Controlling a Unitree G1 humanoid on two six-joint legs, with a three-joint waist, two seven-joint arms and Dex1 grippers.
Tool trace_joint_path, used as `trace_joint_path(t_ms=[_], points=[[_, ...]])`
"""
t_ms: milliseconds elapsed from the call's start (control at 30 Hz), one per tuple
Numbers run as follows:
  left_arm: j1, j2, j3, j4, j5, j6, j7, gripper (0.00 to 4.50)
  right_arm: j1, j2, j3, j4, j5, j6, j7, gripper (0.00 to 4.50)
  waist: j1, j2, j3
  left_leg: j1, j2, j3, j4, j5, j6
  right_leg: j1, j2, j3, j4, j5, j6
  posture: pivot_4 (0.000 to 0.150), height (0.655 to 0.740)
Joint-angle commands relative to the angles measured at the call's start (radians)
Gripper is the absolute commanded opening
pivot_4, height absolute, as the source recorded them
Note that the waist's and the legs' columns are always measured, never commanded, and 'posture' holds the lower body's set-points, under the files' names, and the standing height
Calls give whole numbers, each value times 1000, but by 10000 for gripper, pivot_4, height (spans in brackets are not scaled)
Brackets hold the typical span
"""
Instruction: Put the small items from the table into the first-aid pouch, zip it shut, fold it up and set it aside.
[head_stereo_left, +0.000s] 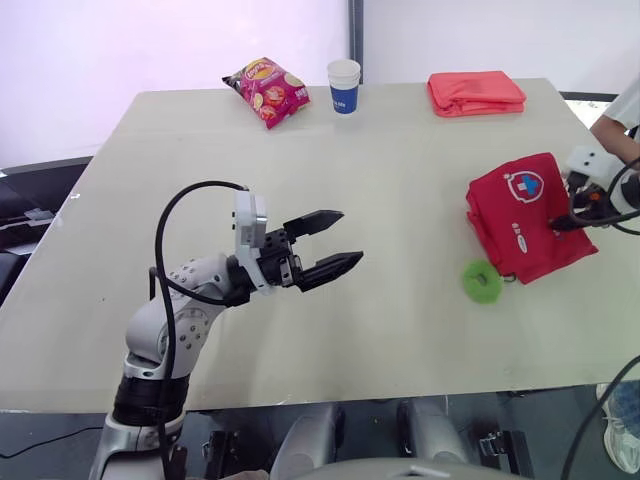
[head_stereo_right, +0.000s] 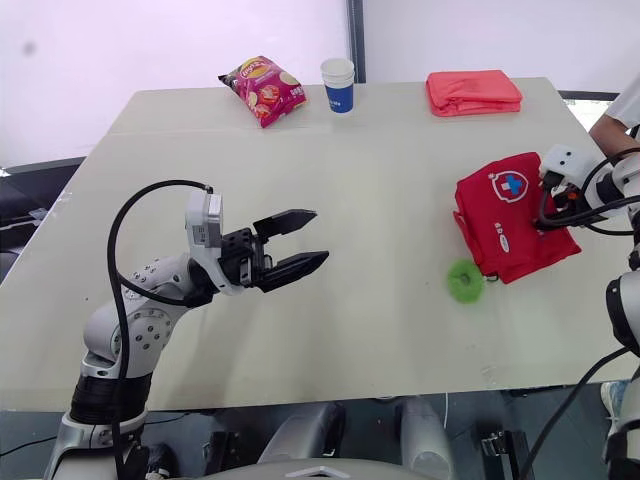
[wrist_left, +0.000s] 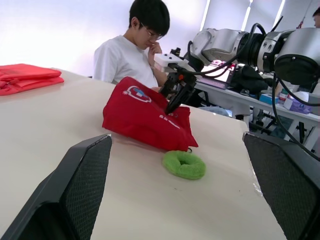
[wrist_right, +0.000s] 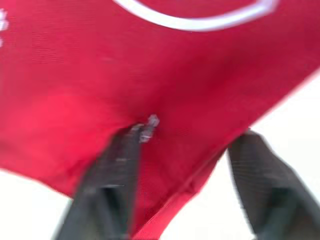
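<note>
- The pale table (head_stereo_left: 330, 170) – wide, flat.
- Far edge, left to right: a chip bag (head_stereo_left: 266, 91), an upright blue-and-white paper cup (head_stereo_left: 343, 86) just beside it, a folded coral cloth (head_stereo_left: 476, 93) well apart.
- Right side: the red first-aid pouch (head_stereo_left: 520, 215) – a white cross badge on top.
- A green ring (head_stereo_left: 482, 281) just beside the pouch's near corner.

Head stereo pair looks forward and down over the table (head_stereo_left: 400, 130). Both eyes give me the same tabletop, slightly offset. Left wrist camera sits low, facing across the surface toward the red pouch (wrist_left: 145, 117) and green ring (wrist_left: 184, 165), which the head pair also covers. Right wrist camera is very close on red cloth (wrist_right: 150, 60), probably that same pouch.
</note>
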Motion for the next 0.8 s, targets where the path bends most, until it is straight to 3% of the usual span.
trace_joint_path(t_ms=[33, 200, 300, 367, 467, 600, 800], points=[[2, 2, 9, -27, -13, -24, -22, 45000, 98, -127, -112, -238, 36, 70, 9, 44465, 3, 0, 0, 0, 0, 0, 0, 0, 0, 0, 0, 0, 0, 0, 0, 1500, 7400], [3, -4, 6, -9, -6, -40, -45, 45000, 436, -239, -459, -771, 164, 241, -168, 44465, 9, 1, 0, -3, 0, -2, 0, 0, 0, -2, -1, -1, 0, 0, 0, 1500, 7400], [-3, -13, 16, 17, -12, -30, -30, 45000, 541, -99, -738, -1080, 279, 256, -360, 44465, -5, 1, 0, -1, 0, 1, 0, 0, 0, -2, -1, 2, 2, 0, 0, 1500, 7400], [-11, -19, 24, 39, -2, -28, -7, 45000, 570, 21, -826, -1251, 377, 303, -435, 44465, -12, 2, 0, 1, 1, 2, 0, 0, 0, -1, 1, 4, 4, 0, 1, 1500, 7400], [-37, -42, 54, 82, 37, -40, 92, 45000, 588, 216, -830, -1437, 437, 298, -585, 44465, -13, 1, 0, 2, 3, 1, 1, 0, 0, 1, 3, 2, 4, 0, 1, 1500, 7400], [-39, -23, 105, 85, 28, 9, 180, 45000, 673, 400, -724, -1554, 500, 259, -626, 44465, -1, -1, 1, 1, 1, -1, 1, 0, 0, 1, 1, 1, 2, 0, 0, 1500, 7400], [97, 82, 188, 17, 46, 19, 158, 45000, 906, 411, -601, -1557, 550, 117, -440, 44465, 4, -1, 1, -1, 0, -2, 1, 0, 0, -1, 0, 0, 1, 0, 1, 1500, 7400]])
